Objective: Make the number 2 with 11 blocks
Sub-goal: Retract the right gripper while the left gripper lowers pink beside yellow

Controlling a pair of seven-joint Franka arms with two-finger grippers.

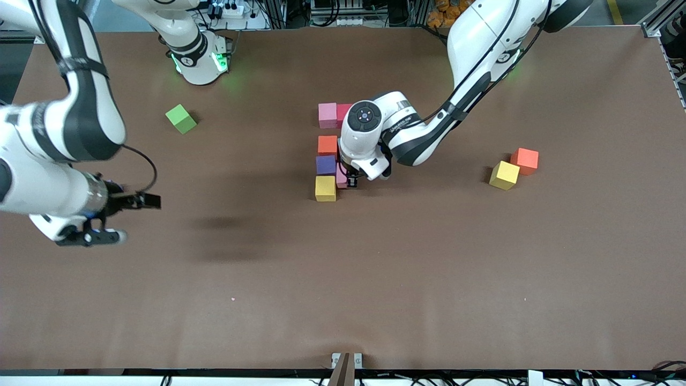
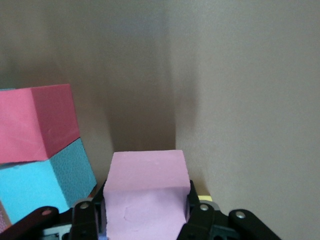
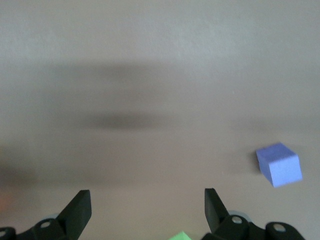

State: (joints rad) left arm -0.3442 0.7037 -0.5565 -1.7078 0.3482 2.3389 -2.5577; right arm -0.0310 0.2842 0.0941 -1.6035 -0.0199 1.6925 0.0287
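Here the left pincer [image 1: 351, 181] is pinched on a pink cube [image 2: 146, 192], held low at the table [image 1: 375, 279] just beside the yellow cube [image 1: 325, 188] that ends the digit's column. That column is made up of an orange cube [image 1: 327, 145], a purple cube [image 1: 325, 164] and the yellow one, with a pink cube [image 1: 327, 114] and a red cube [image 1: 343, 111] set side by side at the end farther from the front camera. In the left wrist view a red cube is seen lying beside a light blue one [image 2: 45, 182], close by the held cube. The coming move is judged to turn on squaring the held pink cube flush against the yellow one, on the side toward the left arm's end. A spare yellow cube [image 1: 504, 175] and a red-orange cube [image 1: 524, 161] lie toward that same end, nearer the left arm. The right pincer [image 1: 115, 217] is spread wide, empty, moving over the table; a lime cube [image 1: 181, 118] lies apart. No readable writing or brand is made out.
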